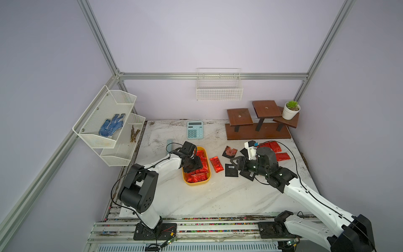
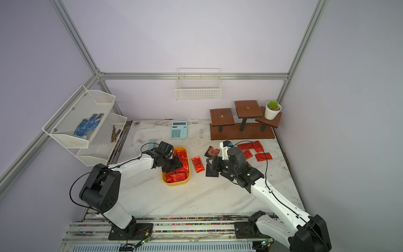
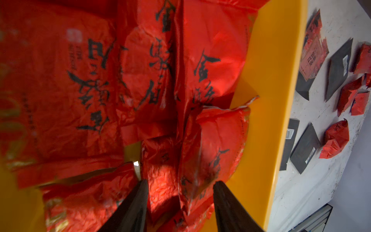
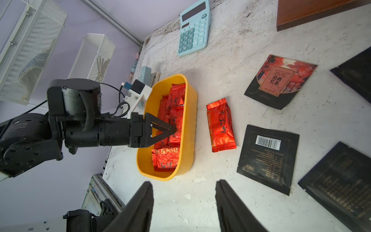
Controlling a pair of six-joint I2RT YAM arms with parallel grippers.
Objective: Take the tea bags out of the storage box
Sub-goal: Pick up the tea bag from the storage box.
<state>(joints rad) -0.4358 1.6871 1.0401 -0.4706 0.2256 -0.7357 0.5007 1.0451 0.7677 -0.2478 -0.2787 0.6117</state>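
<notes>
The yellow storage box (image 1: 208,174) (image 2: 189,172) (image 4: 190,120) holds several red foil tea bags (image 1: 197,177) (image 3: 60,90). My left gripper (image 1: 195,167) (image 3: 179,181) reaches down into the box. Its jaws stand apart, with crinkled red sachets (image 3: 200,160) between the fingers. My right gripper (image 1: 234,161) (image 4: 183,182) hovers open and empty over bare table to the right of the box. On the table lie a red sachet (image 1: 216,164) (image 4: 220,124), black barcode sachets (image 1: 231,170) (image 4: 267,156), a reddish-brown square (image 1: 229,151) and more red ones (image 1: 272,146).
A pale blue calculator (image 1: 195,130) lies behind the box. A brown stepped wooden stand (image 1: 257,128) with a potted plant (image 1: 290,110) fills the back right. A wire basket (image 1: 219,87) hangs on the back wall, and a mesh shelf (image 1: 109,122) stands left.
</notes>
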